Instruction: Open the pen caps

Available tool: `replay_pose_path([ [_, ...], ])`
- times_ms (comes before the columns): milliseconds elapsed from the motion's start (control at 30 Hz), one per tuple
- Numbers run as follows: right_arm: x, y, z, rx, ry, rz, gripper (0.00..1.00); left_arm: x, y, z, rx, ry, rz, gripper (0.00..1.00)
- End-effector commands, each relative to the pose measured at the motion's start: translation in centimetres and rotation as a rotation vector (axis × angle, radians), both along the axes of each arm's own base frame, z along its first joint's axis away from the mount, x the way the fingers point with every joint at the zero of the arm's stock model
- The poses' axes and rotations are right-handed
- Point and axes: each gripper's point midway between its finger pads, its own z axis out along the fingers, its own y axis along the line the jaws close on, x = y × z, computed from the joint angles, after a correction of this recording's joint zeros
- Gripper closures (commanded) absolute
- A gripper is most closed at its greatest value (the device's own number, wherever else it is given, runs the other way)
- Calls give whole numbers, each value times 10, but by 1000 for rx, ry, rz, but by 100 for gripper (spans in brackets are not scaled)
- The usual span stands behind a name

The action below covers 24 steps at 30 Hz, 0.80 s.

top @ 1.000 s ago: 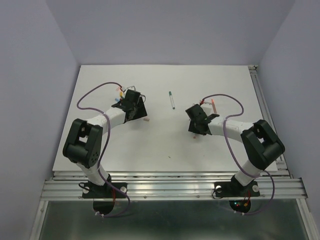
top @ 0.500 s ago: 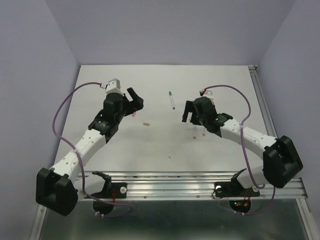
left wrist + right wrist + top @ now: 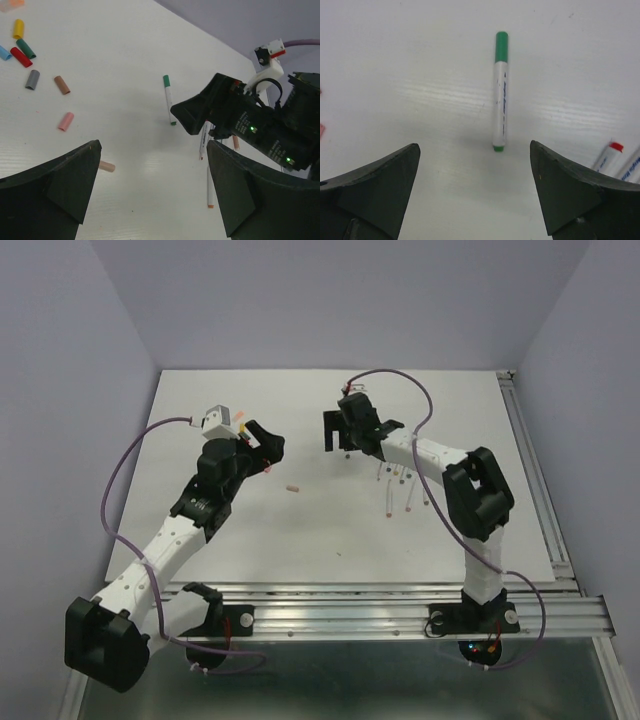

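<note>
Both arms are out over the white worktop (image 3: 450,540), and both sets of jaws stand wide apart with nothing in either. Right jaws first: in the right wrist view the green-capped pen (image 3: 500,105) lies flat on the worktop, right of centre in the gap. It sits just ahead of the two dark fingertips (image 3: 375,185) and runs straight away from them. Its green cap (image 3: 501,47) is on the far end, seated on the barrel, and neither finger touches the pen. Beyond the right-hand finger, a red-ended pen (image 3: 607,154) peeks in at the edge. Now the left jaws, empty, with their fingers (image 3: 60,190) spread to either side of the left wrist view. Well ahead and out past the left-hand finger lies a scatter of loose caps (image 3: 32,79): yellow, blue, green, red, grey, brown and pink, all on their sides and apart from any barrel. A peach cap (image 3: 106,166) is the nearest one, just beside the inner edge of that same finger. Straight ahead of the left jaws, farther out, the green-capped pen is in sight too, with the right arm (image 3: 250,125) hanging just beyond it. A few white pens (image 3: 210,187) lie under that arm, ahead of the right-hand finger. From overhead, the left arm (image 3: 165,540) stretches out from the near edge, its jaws facing the right jaws across the worktop.
</note>
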Motion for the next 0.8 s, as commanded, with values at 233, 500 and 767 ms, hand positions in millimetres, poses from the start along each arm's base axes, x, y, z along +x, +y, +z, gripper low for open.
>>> replay_pose_path([
  [233, 67, 11, -39, -130, 15, -52, 23, 5, -2, 5, -8, -34, 2, 1],
  [500, 69, 0, -78, -151, 79, -88, 58, 6, -1, 5, -8, -36, 5, 1],
  [767, 49, -5, -75, -118, 84, -72, 96, 10, -9, -4, 10, -6, -31, 1],
])
